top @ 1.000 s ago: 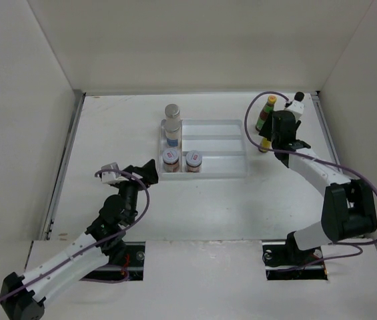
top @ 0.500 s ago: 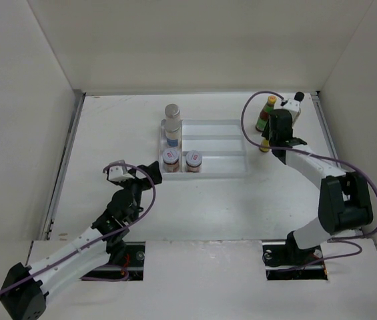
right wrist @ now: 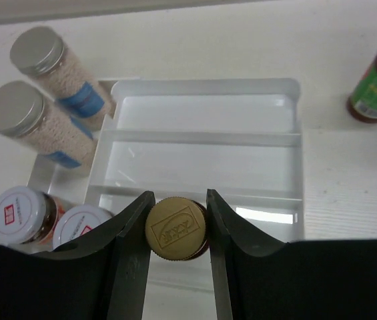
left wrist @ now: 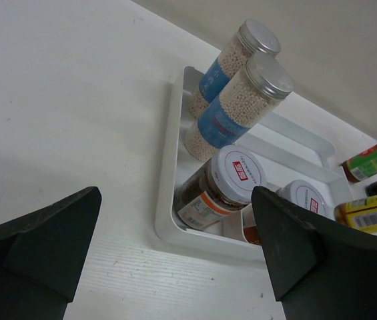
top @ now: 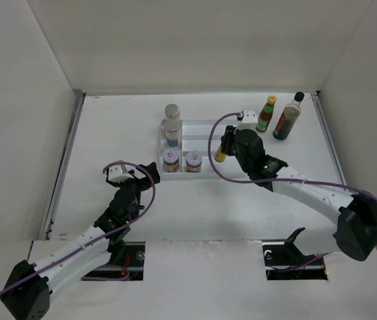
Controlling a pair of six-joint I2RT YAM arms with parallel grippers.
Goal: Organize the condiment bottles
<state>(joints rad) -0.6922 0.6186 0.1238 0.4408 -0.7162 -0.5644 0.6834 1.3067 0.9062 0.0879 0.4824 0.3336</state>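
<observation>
My right gripper (top: 222, 151) (right wrist: 176, 230) is shut on a tiny yellow-capped bottle (right wrist: 176, 228) (top: 219, 155), held by its cap above the near lane of the white divided tray (top: 235, 172) (right wrist: 208, 137). Two tall grey-lidded jars (top: 172, 111) (top: 172, 129) and two short white-lidded jars (top: 170, 159) (top: 193, 160) stand at the tray's left end. A red yellow-capped bottle (top: 265, 113) and a dark black-capped bottle (top: 287, 120) stand on the table at the back right. My left gripper (top: 133, 179) (left wrist: 176, 193) is open, empty, just left of the tray's front corner.
White walls enclose the table on three sides. The tray's middle and far lanes (right wrist: 201, 113) hold nothing. The right arm's cable (top: 212, 137) loops over the tray.
The right gripper shut on the tiny yellow bottle at the back right and carried it left over the tray. The left arm came down a little.
</observation>
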